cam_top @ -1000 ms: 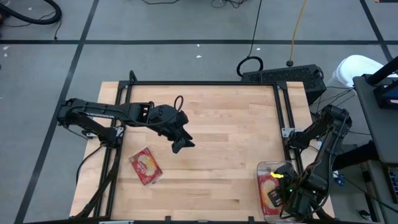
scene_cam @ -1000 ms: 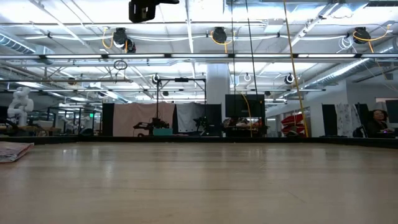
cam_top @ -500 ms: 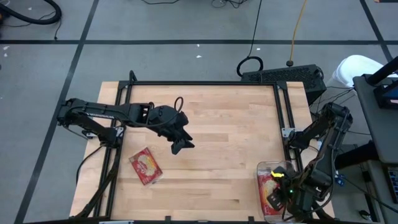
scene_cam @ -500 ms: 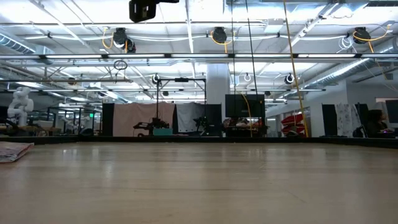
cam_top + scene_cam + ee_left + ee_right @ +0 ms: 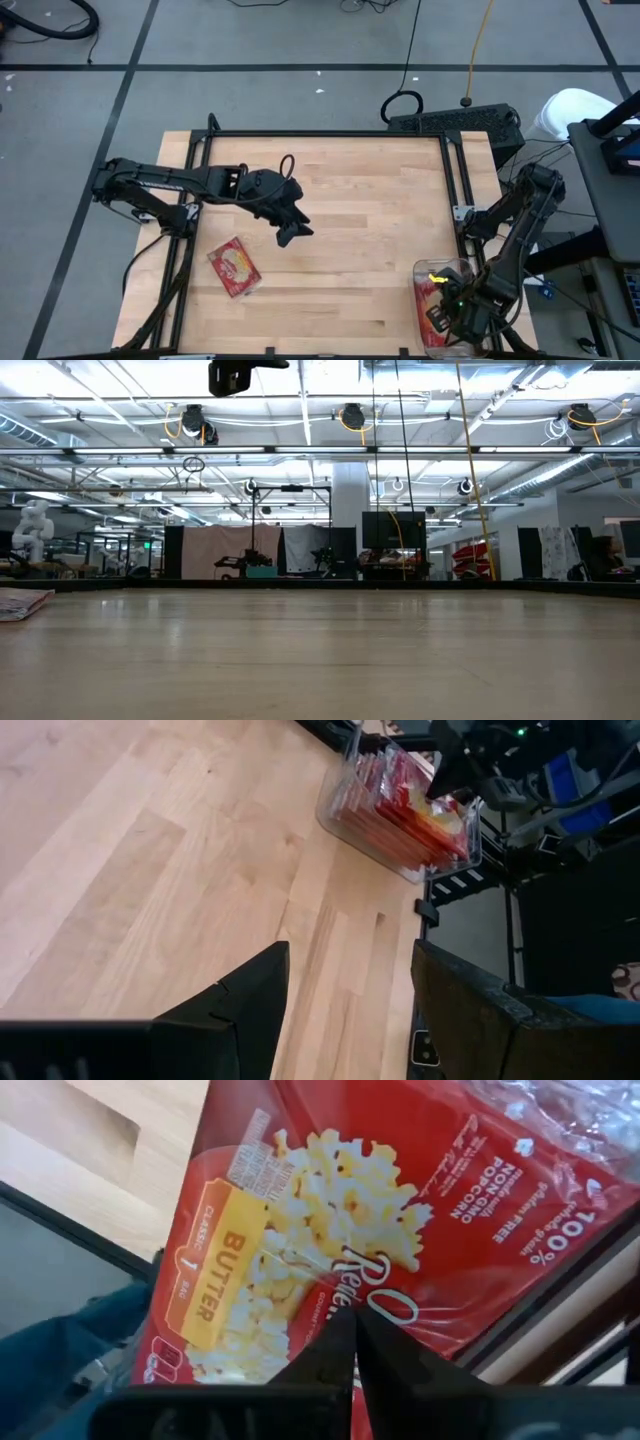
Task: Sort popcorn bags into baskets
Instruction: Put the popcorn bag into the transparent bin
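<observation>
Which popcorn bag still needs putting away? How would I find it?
Look at the wooden table, on the side of the left arm. One red bag lies flat there by the left rail, popcorn picture up. It is alone on bare wood; the others stand packed in the clear bin.

site: robotics lab | signs: ceiling cable reels (image 5: 352,417); white humanoid robot (image 5: 30,530); test rigs (image 5: 290,530)

Left arm's stretched over the middle-left, left gripper (image 5: 291,229) hanging with fingers apart. Right arm's folded at the near right corner, right gripper (image 5: 445,318) looks closed, I think.
</observation>
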Motion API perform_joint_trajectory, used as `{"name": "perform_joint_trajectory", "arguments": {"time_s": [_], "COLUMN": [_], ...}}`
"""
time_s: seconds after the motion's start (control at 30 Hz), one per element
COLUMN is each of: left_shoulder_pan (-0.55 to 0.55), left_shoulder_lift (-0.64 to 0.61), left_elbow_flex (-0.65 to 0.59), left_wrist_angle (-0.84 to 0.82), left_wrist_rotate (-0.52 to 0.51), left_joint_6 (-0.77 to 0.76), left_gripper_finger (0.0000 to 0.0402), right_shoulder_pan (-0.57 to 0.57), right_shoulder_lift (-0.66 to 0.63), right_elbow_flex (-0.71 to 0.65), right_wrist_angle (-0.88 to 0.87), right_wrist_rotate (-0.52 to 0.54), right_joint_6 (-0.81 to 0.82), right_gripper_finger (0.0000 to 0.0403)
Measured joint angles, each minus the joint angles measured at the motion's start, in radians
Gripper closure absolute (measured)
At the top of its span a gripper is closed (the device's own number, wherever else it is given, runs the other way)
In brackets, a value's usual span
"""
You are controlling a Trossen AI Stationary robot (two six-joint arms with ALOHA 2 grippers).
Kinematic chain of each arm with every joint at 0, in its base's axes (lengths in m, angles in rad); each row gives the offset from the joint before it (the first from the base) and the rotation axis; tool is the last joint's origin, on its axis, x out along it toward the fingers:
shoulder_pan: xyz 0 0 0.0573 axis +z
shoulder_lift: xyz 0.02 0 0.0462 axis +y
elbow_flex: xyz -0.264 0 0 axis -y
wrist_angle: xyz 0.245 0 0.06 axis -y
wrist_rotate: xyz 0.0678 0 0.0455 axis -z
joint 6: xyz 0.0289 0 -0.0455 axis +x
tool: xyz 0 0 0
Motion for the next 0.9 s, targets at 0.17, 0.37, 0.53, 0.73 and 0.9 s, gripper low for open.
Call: {"name": "perform_joint_trajectory", "arguments": {"time_s": [0.17,0.37,0.53,0.73,0.9], "left_shoulder_pan": [-0.007,-0.015,-0.012,-0.012,0.006], "left_shoulder_lift": [0.000,0.000,0.000,0.000,0.000], "left_elbow_flex": [0.000,0.000,0.000,-0.017,-0.119], "left_wrist_angle": [-0.002,-0.108,-0.308,-0.559,-0.663], "left_wrist_rotate": [0.000,-0.067,-0.095,-0.093,-0.026], "left_joint_6": [-0.020,-0.044,-0.155,-0.273,-0.391], "left_gripper_finger": [0.0188,0.0188,0.0188,0.0188,0.0188], "right_shoulder_pan": [0.000,0.000,-0.023,-0.120,-0.230], "right_shoulder_lift": [-0.036,-0.132,-0.219,-0.304,-0.343], "right_elbow_flex": [-0.004,-0.004,-0.004,-0.004,-0.004], "right_wrist_angle": [0.023,0.019,0.012,0.014,0.086], "right_wrist_rotate": [0.007,0.099,0.231,0.430,0.502], "right_joint_6": [0.030,0.060,0.038,-0.056,-0.235], "right_gripper_finger": [0.0391,0.0391,0.0392,0.0396,0.0396]}}
